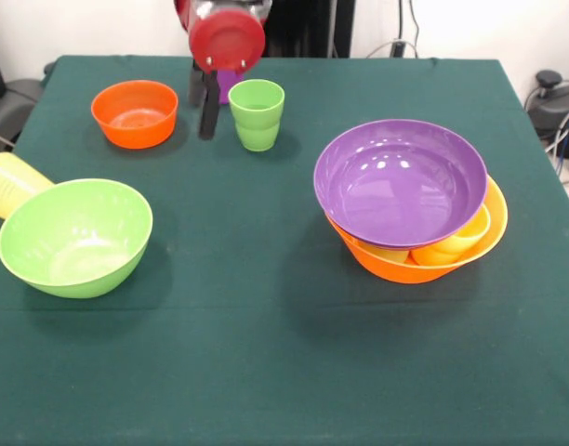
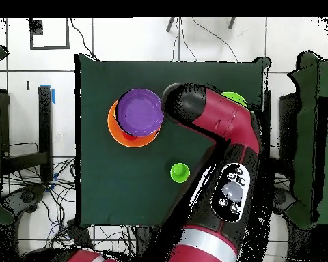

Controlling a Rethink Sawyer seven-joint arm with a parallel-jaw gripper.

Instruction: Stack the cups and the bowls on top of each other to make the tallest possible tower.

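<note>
Gripper point(image 1: 207, 102): black fingers hang down at far side of surface point(image 1: 266, 372), between small orange bowl and lime green cup; a purple thing sits behind them; spread apart.
Pale yellow cup point(image 1: 10, 183): on its side, touching lime green bowl point(image 1: 75, 237).
Small orange bowl point(image 1: 135, 112): upright, empty.
Lime green cup point(image 1: 257, 113): upright, just beside gripper.
Tower point(image 1: 410, 200): purple bowl point(image 1: 401, 181) tilted over cups inside yellow-orange bowl point(image 1: 424, 265).
Advice: level purple bowl before adding; lower next piece centred, release gently.
</note>
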